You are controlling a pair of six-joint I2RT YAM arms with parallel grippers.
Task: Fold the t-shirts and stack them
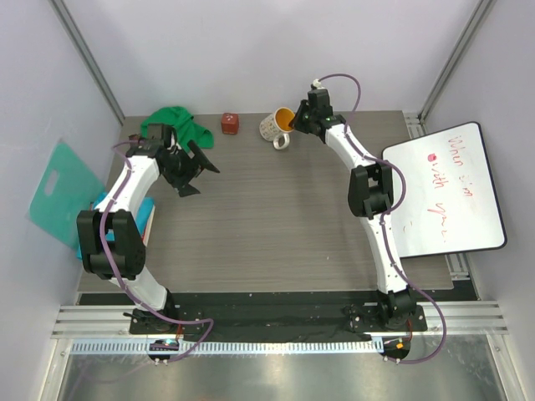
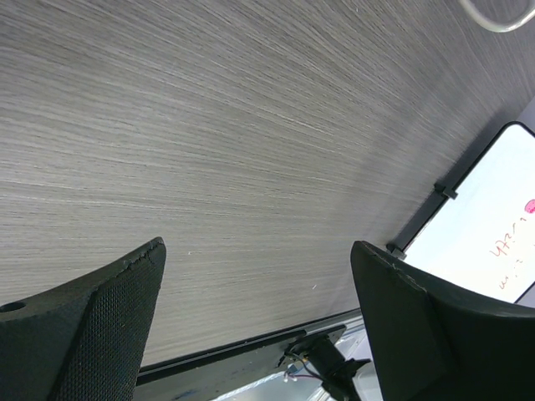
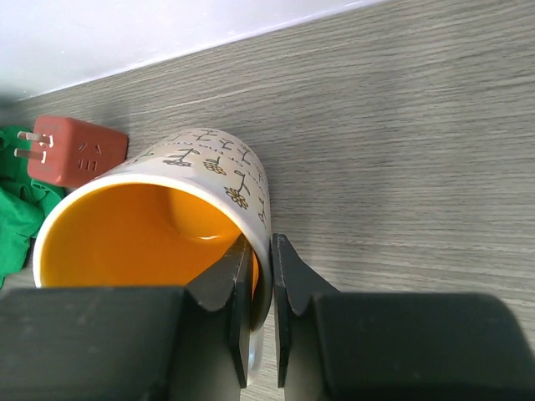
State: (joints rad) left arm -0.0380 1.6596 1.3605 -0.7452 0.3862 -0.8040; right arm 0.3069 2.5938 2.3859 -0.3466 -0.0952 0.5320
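Observation:
The bright green t-shirt [image 1: 171, 125] lies crumpled at the back left of the table; its edge also shows in the right wrist view [image 3: 12, 219]. A teal-blue t-shirt [image 1: 86, 248] lies at the left edge, mostly hidden under my left arm. My left gripper [image 1: 196, 171] hangs open just in front of the green shirt, with only bare tabletop between its fingers [image 2: 257, 244]. At the back centre, my right gripper [image 1: 294, 124] is shut on the rim of a white mug [image 3: 192, 159] with an orange inside, one finger in and one out [image 3: 262, 246].
A red plug block [image 1: 229, 123] sits between the green shirt and the mug [image 1: 276, 128]. A stiff teal board [image 1: 60, 190] leans off the table's left side. A whiteboard [image 1: 447, 188] lies at the right edge.

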